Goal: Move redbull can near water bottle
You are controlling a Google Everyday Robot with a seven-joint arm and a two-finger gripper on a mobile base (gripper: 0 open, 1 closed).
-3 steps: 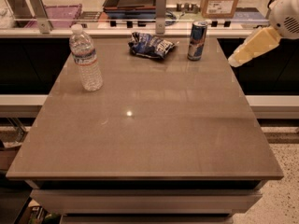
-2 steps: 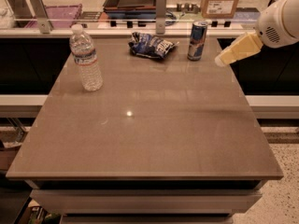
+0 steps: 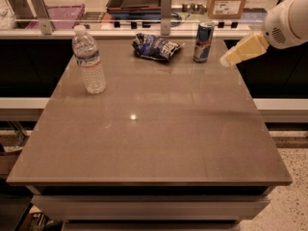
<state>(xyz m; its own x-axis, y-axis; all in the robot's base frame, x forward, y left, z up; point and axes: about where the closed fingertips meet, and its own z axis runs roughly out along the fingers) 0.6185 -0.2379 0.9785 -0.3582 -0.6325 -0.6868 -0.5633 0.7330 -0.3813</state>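
Item, one redbull can (image 3: 203, 42): upright near the far edge of the table (image 3: 159, 143), right of centre, just to the left in view of my gripper (image 3: 227, 60). The gripper hangs over the table's far right edge, near the can but apart from it, and I cannot tell whether it is open or closed. Further count: one water bottle (image 3: 89, 61), upright at the far left, well apart from the can; one dark blue snack bag (image 3: 156, 47), lying between the two, nearer the can.
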